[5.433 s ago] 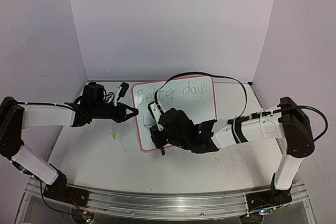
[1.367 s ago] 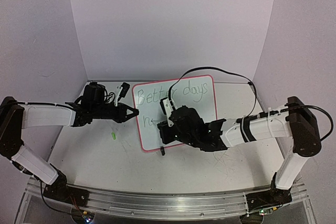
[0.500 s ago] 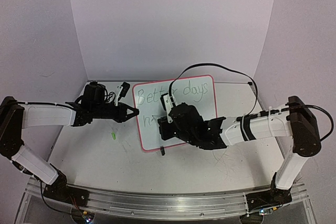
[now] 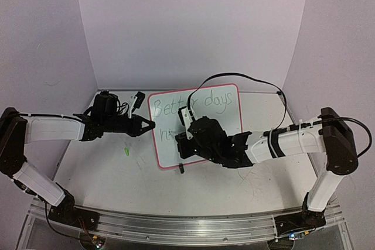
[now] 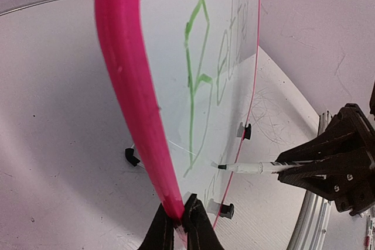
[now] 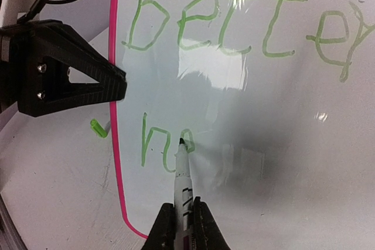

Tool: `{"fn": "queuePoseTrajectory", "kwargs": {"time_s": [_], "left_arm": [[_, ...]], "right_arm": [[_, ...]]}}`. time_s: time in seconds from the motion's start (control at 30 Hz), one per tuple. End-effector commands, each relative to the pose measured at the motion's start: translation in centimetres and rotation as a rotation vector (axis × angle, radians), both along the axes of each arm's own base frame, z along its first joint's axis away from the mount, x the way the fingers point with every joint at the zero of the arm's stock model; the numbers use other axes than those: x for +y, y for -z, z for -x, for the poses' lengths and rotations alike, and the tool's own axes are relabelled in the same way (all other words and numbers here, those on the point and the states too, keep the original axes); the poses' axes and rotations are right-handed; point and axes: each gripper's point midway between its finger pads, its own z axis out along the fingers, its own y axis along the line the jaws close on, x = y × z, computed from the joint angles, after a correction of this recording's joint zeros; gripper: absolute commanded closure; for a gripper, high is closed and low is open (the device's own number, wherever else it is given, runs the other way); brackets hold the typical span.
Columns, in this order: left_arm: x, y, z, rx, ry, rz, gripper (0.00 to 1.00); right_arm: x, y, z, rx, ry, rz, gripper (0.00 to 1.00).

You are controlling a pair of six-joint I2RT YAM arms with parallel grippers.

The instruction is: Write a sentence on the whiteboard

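Pink whiteboard rim (image 5: 126, 86) pinched by left fingers (image 5: 196, 228), seemingly steadying it while right fingers (image 6: 165, 228) clench the writing marker (image 6: 183, 180)

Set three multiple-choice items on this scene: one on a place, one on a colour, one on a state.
1. Where does the tip of the marker rest?
A. on the whiteboard, below the word "Better"
B. in the air, clear of everything
C. on the board's top edge

2. What colour is the sentence?
A. black
B. green
C. blue

3. How is the left pincer?
A. open above the board
B. shut on the marker
C. shut on the board's pink rim

Key:
1 A: the right wrist view shows the tip on the second line of letters.
2 B: the strokes are green in both wrist views.
3 C: the left wrist view shows its fingers pinching the rim.
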Motion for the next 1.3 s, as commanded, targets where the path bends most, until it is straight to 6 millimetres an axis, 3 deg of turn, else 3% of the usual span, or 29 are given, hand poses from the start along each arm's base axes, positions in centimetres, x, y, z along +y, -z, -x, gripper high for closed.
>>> {"fn": "queuePoseTrajectory", "kwargs": {"time_s": [0.0, 0.37, 0.5, 0.63, 0.7, 0.87, 1.27], "left_arm": [[0.5, 1.1, -1.2, -0.050, -0.041, -0.092, 1.00], [0.5, 1.3, -1.1, -0.046, -0.039, -0.095, 1.00], [0.5, 1.3, -1.1, -0.045, -0.039, -0.096, 1.00], [0.4, 1.4, -1.2, -0.044, -0.039, -0.096, 1.00], [0.5, 1.3, -1.2, -0.045, -0.040, -0.095, 1.00], [0.4, 1.3, -1.1, -0.046, -0.037, -0.095, 1.00], [0.5, 1.2, -1.0, -0.050, -0.039, -0.093, 1.00]], "right_arm": [[-0.5, 1.1, 0.4, 0.028, 0.005, 0.009, 1.00], [-2.4, 1.7, 0.5, 0.034, 0.068, 0.032, 1.00], [-3.1, 0.2, -0.2, -0.004, 0.115, 0.019, 1.00], [-2.4, -2.7, 0.1, -0.061, 0.066, -0.062, 1.00], [-2.4, -3.3, 0.4, -0.066, 0.050, -0.090, 1.00], [-2.3, -1.8, 0.2, -0.034, 0.048, -0.075, 1.00], [-3.2, -1.3, -1.4, -0.024, 0.119, -0.062, 1.00]]}}
